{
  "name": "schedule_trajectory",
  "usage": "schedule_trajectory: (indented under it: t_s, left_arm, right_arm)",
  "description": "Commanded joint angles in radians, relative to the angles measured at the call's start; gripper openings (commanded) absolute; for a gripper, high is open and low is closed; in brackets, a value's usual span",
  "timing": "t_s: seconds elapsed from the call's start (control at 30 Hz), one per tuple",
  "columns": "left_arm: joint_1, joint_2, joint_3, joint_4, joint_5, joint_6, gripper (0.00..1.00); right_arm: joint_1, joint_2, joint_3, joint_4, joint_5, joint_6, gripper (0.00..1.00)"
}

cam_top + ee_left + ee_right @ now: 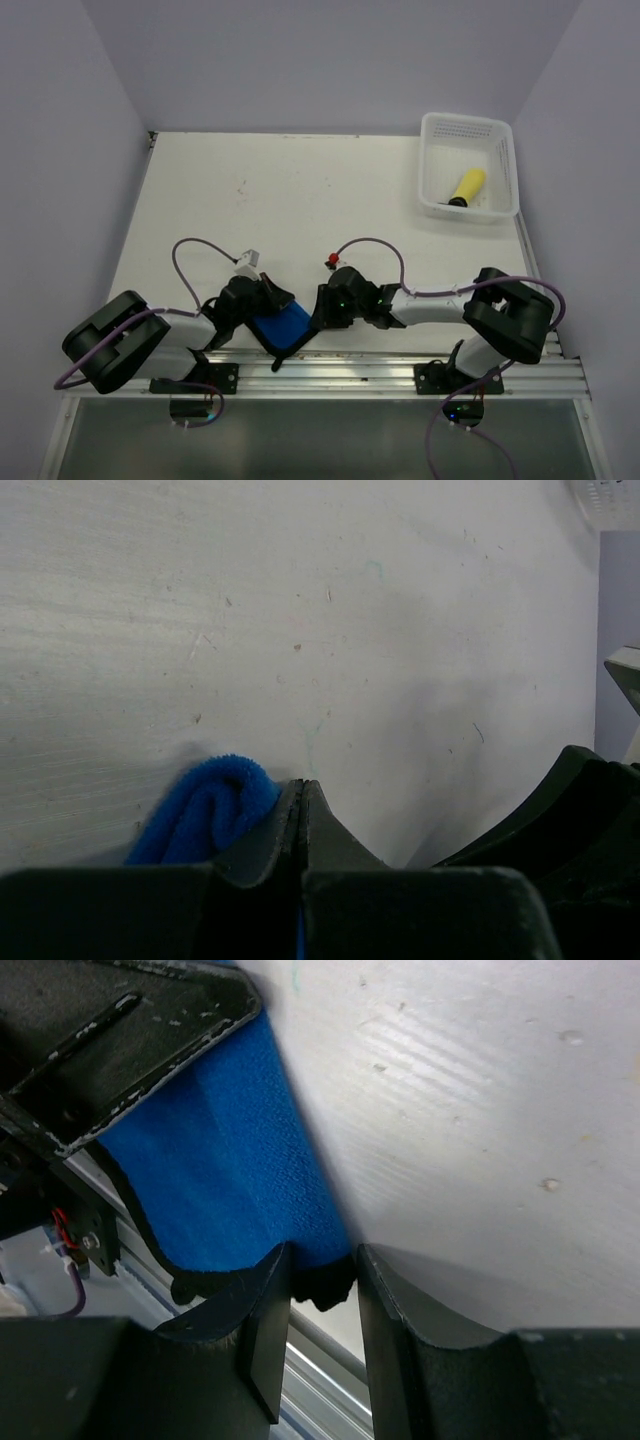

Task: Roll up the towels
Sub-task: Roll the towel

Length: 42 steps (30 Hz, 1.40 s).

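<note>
The white table [300,200] carries a white perforated basket [500,205] at its far right corner. A blue towel [283,325] lies at the near edge, between the arms.

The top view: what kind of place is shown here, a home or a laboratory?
Probably a laboratory test cell, not a home: a bare white table enclosed by plain walls, with two robot arms bolted to a metal rail at its near edge.
</note>
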Motion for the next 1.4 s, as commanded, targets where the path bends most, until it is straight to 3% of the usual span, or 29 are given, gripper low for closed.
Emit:
schedule_trajectory:
  t_s: [0.0, 0.13, 0.33, 0.5, 0.63, 0.9, 1.37]
  left_arm:
    - [-0.002, 0.009, -0.041, -0.111, -0.096, 0.011, 0.0]
    - [-0.002, 0.014, -0.042, -0.112, -0.096, 0.009, 0.0]
    - [-0.003, 0.011, -0.041, -0.115, -0.093, 0.009, 0.0]
    - [-0.003, 0.009, -0.024, -0.131, -0.098, 0.009, 0.0]
    - [-0.003, -0.003, 0.008, -0.161, -0.096, 0.017, 0.0]
    - [0.0, -0.056, 0.201, -0.348, -0.127, 0.092, 0.0]
    - [0.039, -0.05, 0.373, -0.407, -0.096, 0.141, 0.0]
  right_arm:
    - [0.044, 0.033, 0.016, -0.09, 0.025, -0.024, 0.36]
    - [0.095, 0.062, 0.052, -0.165, 0.083, -0.038, 0.35]
    - [0.1, 0.071, 0.061, -0.181, 0.103, -0.044, 0.2]
    - [0.11, 0.067, 0.085, -0.2, 0.127, -0.071, 0.0]
    - [0.138, 0.051, 0.118, -0.242, 0.175, -0.1, 0.0]
    - [0.221, 0.025, 0.22, -0.409, 0.497, -0.156, 0.0]
    - [0.406, 0.163, 0.427, -0.556, 0.862, -0.228, 0.0]
